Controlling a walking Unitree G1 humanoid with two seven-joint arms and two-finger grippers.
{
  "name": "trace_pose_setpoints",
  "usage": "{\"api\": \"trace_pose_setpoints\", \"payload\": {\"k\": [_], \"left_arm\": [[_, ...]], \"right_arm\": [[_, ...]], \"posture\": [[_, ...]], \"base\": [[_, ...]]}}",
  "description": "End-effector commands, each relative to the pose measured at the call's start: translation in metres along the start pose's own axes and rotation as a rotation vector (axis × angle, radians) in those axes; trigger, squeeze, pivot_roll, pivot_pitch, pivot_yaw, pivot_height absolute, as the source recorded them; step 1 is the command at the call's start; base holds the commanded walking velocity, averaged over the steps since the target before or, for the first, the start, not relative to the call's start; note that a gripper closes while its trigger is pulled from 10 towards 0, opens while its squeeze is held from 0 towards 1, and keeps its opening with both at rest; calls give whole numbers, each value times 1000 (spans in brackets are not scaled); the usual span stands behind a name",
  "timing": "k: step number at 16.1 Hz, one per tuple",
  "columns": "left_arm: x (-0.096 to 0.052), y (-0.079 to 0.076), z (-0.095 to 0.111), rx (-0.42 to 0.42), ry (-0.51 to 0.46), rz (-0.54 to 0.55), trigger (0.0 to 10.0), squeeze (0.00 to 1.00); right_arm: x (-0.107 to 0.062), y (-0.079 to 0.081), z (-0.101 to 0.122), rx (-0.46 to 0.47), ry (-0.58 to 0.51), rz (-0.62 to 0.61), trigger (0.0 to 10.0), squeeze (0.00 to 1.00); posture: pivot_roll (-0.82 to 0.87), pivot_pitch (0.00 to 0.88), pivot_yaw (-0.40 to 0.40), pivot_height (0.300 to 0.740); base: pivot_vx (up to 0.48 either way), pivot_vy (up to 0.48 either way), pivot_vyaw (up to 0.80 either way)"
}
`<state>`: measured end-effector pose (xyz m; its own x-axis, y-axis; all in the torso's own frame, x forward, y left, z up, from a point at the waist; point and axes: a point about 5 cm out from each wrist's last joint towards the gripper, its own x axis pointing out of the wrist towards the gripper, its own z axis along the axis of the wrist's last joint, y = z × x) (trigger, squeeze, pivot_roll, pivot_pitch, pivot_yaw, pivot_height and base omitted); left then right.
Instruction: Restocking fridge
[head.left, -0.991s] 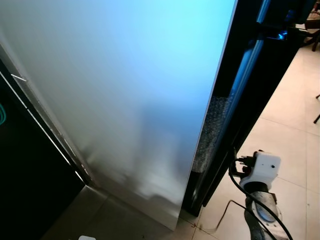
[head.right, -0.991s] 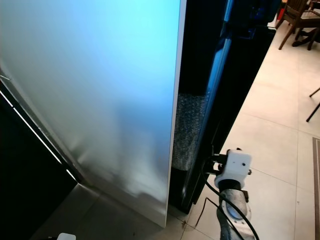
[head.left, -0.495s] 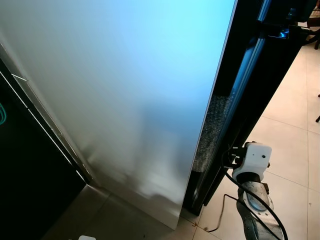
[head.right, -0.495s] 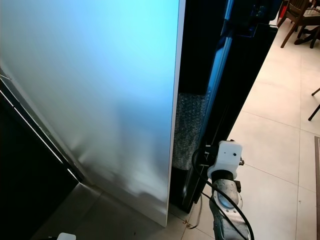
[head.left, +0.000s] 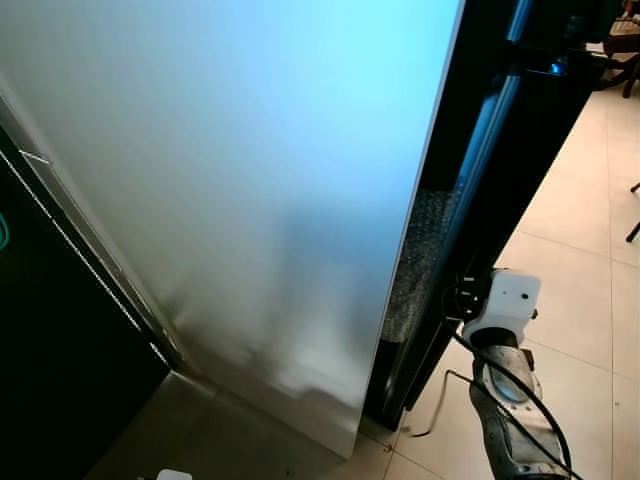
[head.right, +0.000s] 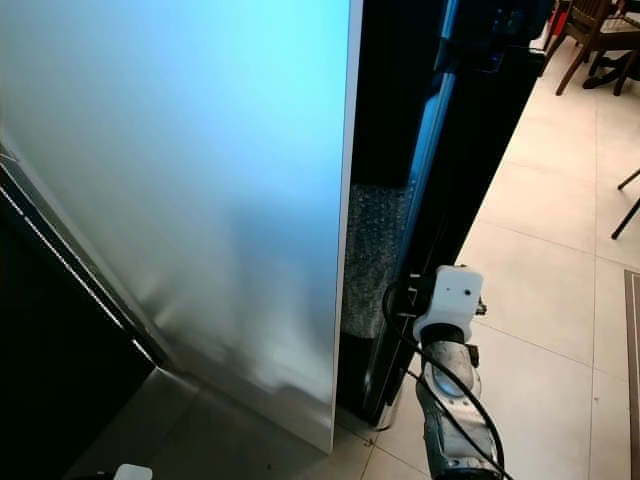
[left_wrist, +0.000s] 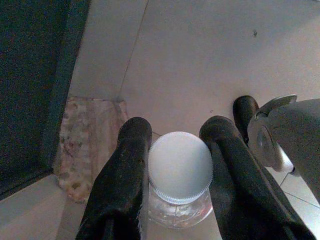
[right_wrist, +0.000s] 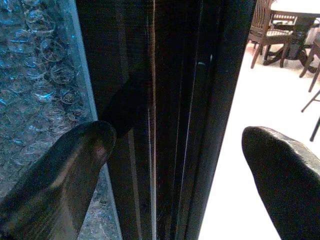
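Now that the right arm has pushed forward from the open floor, the right gripper (right_wrist: 175, 165) sits up against the dark edge of the fridge door (head.right: 400, 300), where a second ago its wrist hung well clear of that edge over the tiles. By my reading, this means the robot is lining up to catch the door and swing it wider, so the restocking itself has not begun. The right wrist view shows its two fingers (right_wrist: 55, 180) spread wide, one on each side of the door edge and not yet touching it, with a bubble-textured panel (right_wrist: 35, 75) just beside that edge on the inner side.

The bottle (left_wrist: 180, 175) to be stocked is nowhere near the door edge: it is low, over the floor tiles (left_wrist: 200, 60), well apart from the fridge opening. The left gripper (left_wrist: 175, 200) pinches it just under its white cap, a finger pressed to either side.
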<state>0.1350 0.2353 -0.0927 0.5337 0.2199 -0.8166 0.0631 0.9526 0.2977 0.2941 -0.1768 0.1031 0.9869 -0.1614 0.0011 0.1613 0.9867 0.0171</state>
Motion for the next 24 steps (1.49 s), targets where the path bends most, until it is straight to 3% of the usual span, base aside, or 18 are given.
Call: {"api": "trace_pose_setpoints", "payload": {"k": [1,13,24], "left_arm": [[-1,0,-6,-6,19,0,10000,0],[-1,-1,-6,-10,20,-4,10000,0],[-2,-3,-7,-8,19,-16,10000,0]], "right_arm": [[5,3,5,10,-16,11,10000,0],[0,16,-4,28,31,57,10000,0],[3,-4,0,-36,-28,-28,10000,0]], "posture": [[49,35,28,740],[51,35,20,740],[56,0,11,740]], "base": [[0,0,0],[0,0,0],[0,0,0]]}}
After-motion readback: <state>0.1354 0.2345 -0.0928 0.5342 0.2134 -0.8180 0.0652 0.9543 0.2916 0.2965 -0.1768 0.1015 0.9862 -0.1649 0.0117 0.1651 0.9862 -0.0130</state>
